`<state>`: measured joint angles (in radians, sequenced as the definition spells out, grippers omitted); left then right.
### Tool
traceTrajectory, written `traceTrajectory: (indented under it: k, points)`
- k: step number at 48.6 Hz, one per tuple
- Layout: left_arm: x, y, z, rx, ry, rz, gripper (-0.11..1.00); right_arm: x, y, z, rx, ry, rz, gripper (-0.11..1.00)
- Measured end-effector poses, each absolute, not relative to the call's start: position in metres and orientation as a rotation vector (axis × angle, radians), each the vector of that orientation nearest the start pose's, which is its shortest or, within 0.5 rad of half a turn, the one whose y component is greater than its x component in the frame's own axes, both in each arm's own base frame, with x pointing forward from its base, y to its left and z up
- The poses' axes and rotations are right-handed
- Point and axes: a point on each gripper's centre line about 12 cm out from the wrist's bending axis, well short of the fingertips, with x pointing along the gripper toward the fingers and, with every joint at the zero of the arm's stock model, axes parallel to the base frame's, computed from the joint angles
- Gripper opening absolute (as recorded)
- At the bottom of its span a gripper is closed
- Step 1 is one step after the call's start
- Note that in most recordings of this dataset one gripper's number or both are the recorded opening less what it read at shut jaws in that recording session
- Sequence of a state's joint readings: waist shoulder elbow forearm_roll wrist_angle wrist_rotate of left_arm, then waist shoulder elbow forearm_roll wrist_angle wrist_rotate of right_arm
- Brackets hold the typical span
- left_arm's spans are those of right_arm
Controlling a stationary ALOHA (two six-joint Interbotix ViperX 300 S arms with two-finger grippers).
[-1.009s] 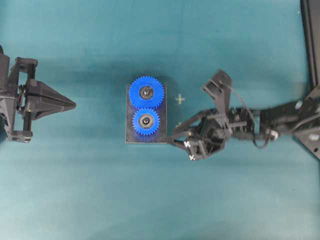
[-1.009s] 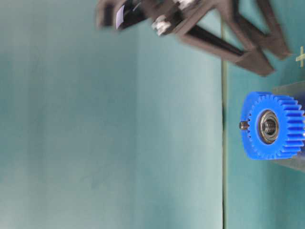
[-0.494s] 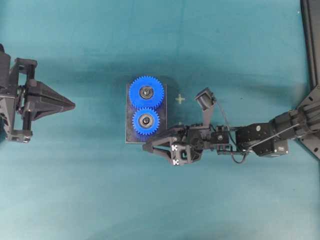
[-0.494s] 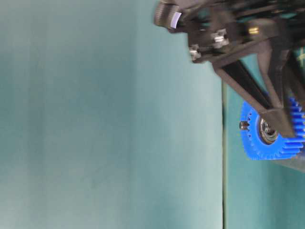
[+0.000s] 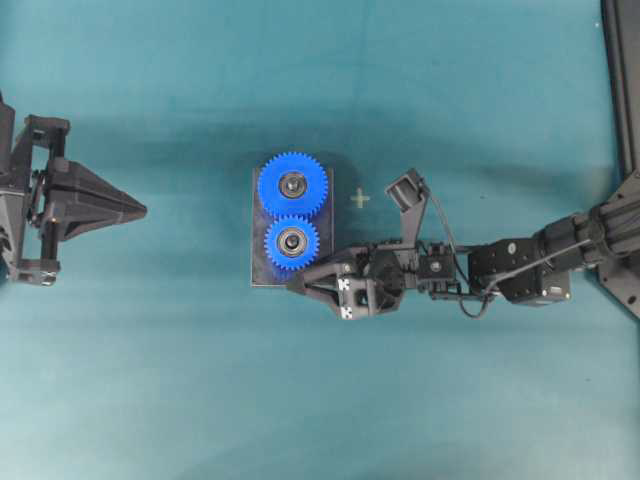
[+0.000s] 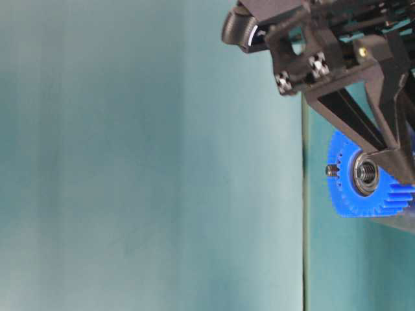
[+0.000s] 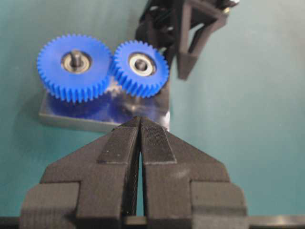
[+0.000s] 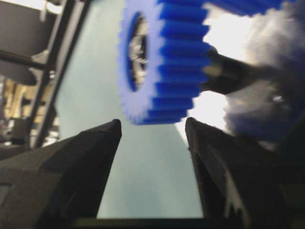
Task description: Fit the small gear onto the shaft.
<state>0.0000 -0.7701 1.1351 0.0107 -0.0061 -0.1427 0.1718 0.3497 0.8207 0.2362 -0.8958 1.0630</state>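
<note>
- The right gripper (image 5: 305, 285) has swung in from the right over the last second. It now sits at the plate's (image 5: 256, 265) near right corner, just beside the small gear (image 5: 292, 243); a second ago it stood well off that side.
- Its jaws are apart and empty. In the right wrist view the fingertips (image 8: 112, 129) flank the lower rim of the small gear (image 8: 162, 57) without touching it.
- The small gear is already on the shaft (image 6: 332, 170), whose threaded tip pokes out through the silver hub in the table-level view. It sits at the near end of the plate with its teeth meshing the larger gear (image 5: 293, 184) at the far end.
- My reading: the gear looks fitted, so this approach is most likely to press or check the seating. How far down the shaft the gear sits cannot be told.
- The left gripper (image 7: 140, 125) hangs off the left side of the teal table (image 5: 150, 380), well apart from the plate, jaws pressed together with nothing between them.
- There are no containers here; the plate alone carries both gears.
</note>
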Motion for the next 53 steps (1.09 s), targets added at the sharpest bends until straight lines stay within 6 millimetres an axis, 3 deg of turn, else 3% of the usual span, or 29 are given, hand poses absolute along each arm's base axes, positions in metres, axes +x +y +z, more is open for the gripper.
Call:
traceTrajectory:
  k: [18,35,53]
  points:
    - [0.225,-0.002,0.235,-0.129,0.359,0.016,0.0,0.393,0.041,0.087,1.16,0.209,-0.176,0.68]
    - [0.224,-0.002,0.236,-0.129,0.356,0.016,0.0,0.394,0.052,0.104,1.169,0.157,-0.113,0.67]
    - [0.224,-0.002,0.238,-0.129,0.35,0.014,0.0,0.394,0.058,0.107,1.178,0.154,-0.092,0.67]
